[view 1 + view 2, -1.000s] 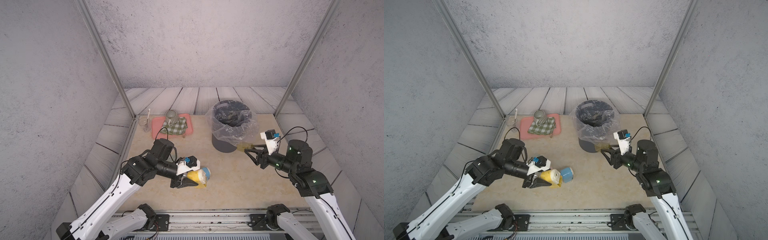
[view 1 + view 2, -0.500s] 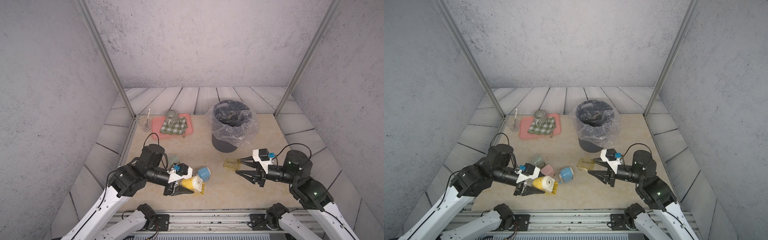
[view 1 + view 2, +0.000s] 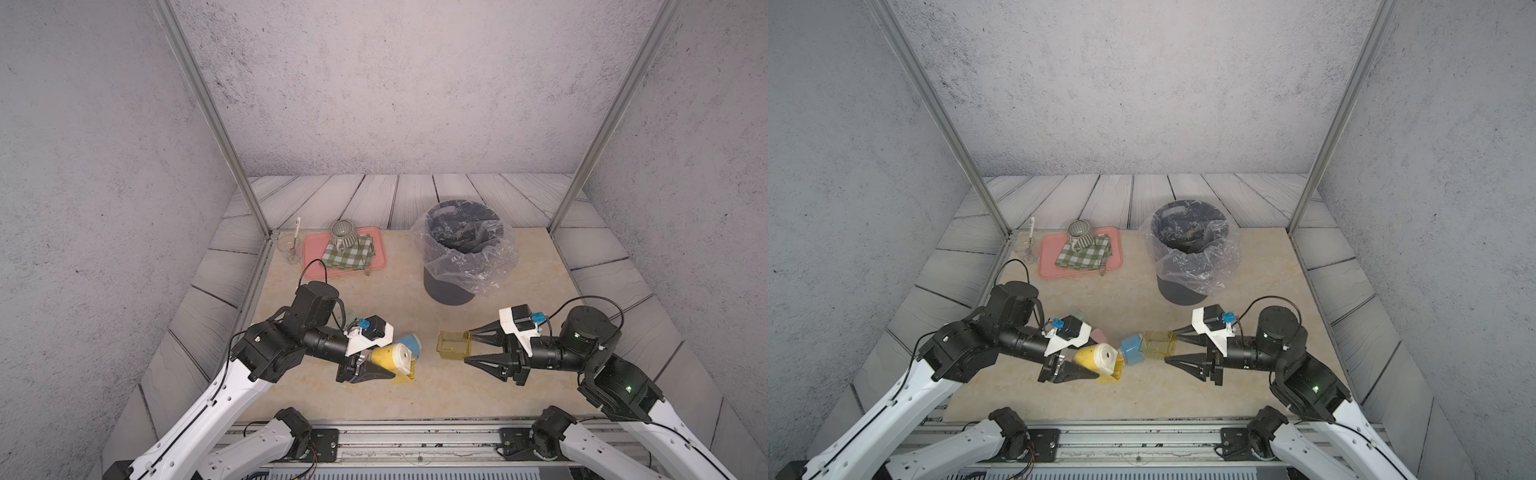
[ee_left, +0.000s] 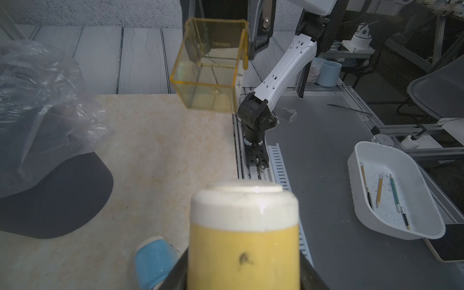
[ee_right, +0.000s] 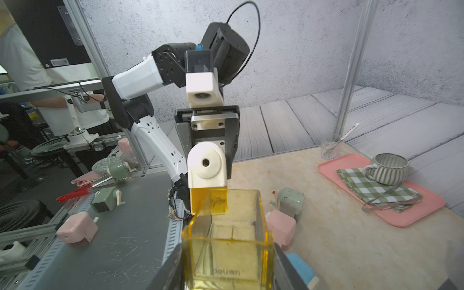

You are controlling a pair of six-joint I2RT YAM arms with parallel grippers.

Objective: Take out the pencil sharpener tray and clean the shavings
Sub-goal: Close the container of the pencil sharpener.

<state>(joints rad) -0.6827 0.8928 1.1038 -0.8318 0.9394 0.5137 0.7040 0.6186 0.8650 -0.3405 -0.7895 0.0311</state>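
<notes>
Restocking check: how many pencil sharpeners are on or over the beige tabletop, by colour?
yellow sharpener: 1
blue sharpener: 1
pink sharpener: 1
green sharpener: 1
Total: 4

You had a shavings tray of clear amber plastic, glossy and smooth, and a sharpener body of matt yellow and white plastic, a little scuffed. Your bench looked like matt beige stone, and the bin was dull dark plastic under a crinkled, shiny clear liner. Near the bench's far left corner you had a woven checked cloth on a smooth pink plastic tray.
</notes>
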